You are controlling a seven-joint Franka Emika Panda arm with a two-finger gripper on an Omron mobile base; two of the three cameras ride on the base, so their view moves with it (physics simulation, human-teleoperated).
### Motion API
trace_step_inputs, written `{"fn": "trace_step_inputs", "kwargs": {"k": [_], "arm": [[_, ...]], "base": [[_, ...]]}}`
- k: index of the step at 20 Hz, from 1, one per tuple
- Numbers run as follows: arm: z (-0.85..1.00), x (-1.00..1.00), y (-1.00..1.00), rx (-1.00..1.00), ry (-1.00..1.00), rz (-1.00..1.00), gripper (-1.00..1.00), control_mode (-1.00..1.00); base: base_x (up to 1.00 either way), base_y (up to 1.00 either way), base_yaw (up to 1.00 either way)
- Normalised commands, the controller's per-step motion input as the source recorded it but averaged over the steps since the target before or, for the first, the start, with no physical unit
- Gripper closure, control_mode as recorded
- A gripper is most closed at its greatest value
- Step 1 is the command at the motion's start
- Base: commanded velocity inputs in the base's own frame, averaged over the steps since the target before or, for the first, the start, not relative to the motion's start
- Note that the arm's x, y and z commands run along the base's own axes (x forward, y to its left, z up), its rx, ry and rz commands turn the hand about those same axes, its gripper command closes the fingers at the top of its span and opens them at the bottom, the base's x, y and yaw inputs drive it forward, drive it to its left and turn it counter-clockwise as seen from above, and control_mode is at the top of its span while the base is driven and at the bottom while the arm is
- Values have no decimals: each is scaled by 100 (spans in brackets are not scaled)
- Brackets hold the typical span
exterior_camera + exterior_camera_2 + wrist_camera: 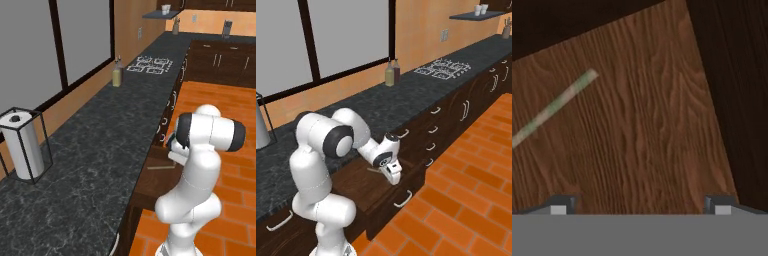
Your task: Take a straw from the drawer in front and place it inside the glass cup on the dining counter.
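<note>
Straw (554, 107) lies flat on the wooden floor of the open drawer (647, 125), up and to the left of the gripper (640, 206) in the hand view, slanting from the left edge toward the upper middle. It is pale tan with faint greenish bands, and its near end runs out of the picture at the left. Nothing touches it; it lies well apart from both fingertips (559, 205).

The jaws stand wide apart, one tip at the lower left and one at the lower right of the hand view, with bare drawer floor between them. They hold nothing and touch nothing.

In the right base view the gripper (392, 176) hangs above the pulled-out drawer (373, 192), pointing down into it, and the straw (374, 169) shows as a thin pale line just to its left. The drawer's pale curved handle (403, 199) sits on its front, below and to the right of the gripper.

In the left base view the straw (161, 168) lies in the drawer (155, 180), just left of the white arm (197, 175). Behind the drawer runs the black speckled counter (100, 145).
</note>
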Motion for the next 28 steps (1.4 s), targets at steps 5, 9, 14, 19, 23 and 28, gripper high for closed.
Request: {"fn": "trace_step_inputs", "kwargs": {"k": [5, 9, 14, 19, 23, 28], "arm": [[-13, -94, -87, -5, 0, 0, -100, -100], [-5, -99, -100, -3, 0, 0, -100, -100], [-2, -93, -100, -3, 0, 0, -100, -100], [17, -46, -80, -2, 0, 0, -100, -100], [89, 47, 25, 0, -2, -4, -100, -100], [65, 76, 32, 0, 0, -10, -100, -100]], "base": [[0, 0, 0], [0, 0, 0], [0, 0, 0], [0, 0, 0], [0, 0, 0], [0, 0, 0]]}}
